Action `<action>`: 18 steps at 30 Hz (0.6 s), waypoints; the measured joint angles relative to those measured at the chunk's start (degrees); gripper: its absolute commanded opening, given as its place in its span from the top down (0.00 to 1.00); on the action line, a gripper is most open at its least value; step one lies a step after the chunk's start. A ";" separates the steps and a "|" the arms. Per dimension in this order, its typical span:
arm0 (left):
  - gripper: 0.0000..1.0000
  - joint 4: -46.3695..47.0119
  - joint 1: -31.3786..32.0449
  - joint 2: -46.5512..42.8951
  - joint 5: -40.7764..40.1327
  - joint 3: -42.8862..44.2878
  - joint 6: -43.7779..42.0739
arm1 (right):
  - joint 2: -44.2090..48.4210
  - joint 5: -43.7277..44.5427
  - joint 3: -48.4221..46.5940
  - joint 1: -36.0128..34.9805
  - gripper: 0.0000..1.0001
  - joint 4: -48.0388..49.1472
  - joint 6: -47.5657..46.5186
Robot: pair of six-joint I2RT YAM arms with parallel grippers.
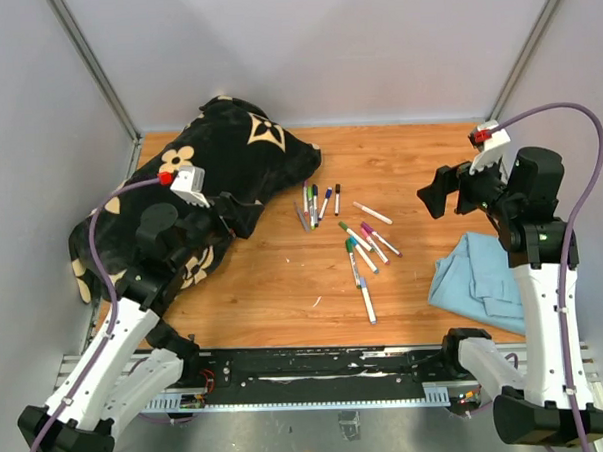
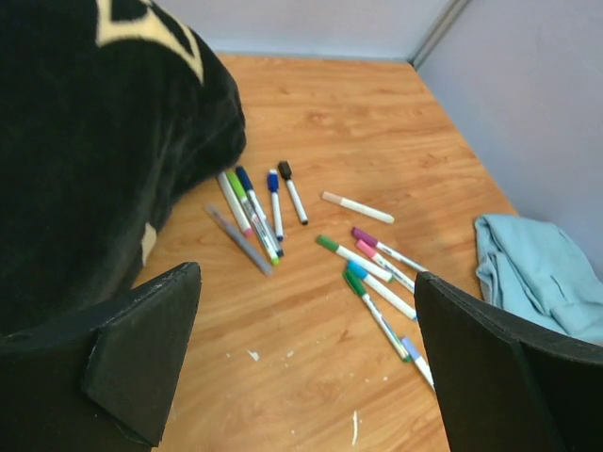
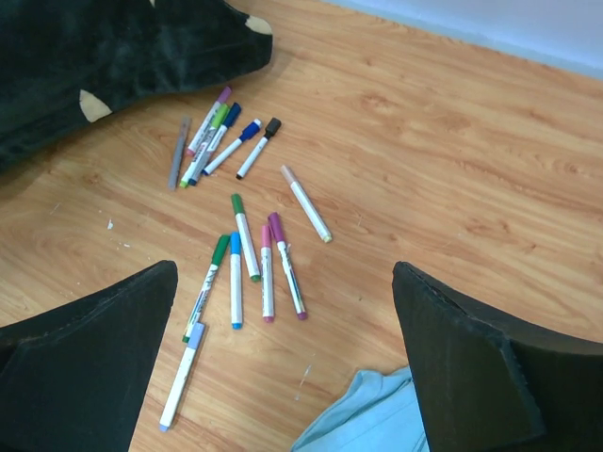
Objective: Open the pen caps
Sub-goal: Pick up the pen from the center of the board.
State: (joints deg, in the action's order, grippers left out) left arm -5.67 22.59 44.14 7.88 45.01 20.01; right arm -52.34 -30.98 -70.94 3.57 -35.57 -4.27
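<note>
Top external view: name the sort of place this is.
Probably a robot test cell: grey walls box in a wooden tabletop, a metal mounting rail lines its near edge, markers lie scattered.

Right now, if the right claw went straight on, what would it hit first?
Probably the pink-capped pen and purple-capped pen lying side by side; nothing shows between the right claw and them, depth uncertain.

Black plush fabric (image 1: 243,153), cream floral motifs, heaped at far-left of wooden tabletop (image 1: 399,172), draped over left edge. Light blue cloth (image 1: 481,273), crumpled, at near-right. Grey panel walls (image 1: 314,45) enclose table. Small white specks on wood.
</note>
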 measured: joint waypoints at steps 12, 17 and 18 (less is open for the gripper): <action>0.01 9.22 2.60 -9.68 3.87 -18.01 6.64 | 1.79 0.72 10.34 2.47 0.02 4.37 3.93; 0.01 13.88 3.06 -10.86 5.51 -23.54 10.64 | 1.86 -3.45 14.16 2.99 0.02 7.08 1.88; 0.01 14.75 3.13 -10.86 5.81 -24.35 11.39 | 1.79 -4.55 14.69 2.95 0.02 7.28 0.90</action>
State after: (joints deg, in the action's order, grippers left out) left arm 9.08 25.71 33.28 13.69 20.67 31.40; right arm -50.54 -35.53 -56.25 6.52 -28.29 -3.38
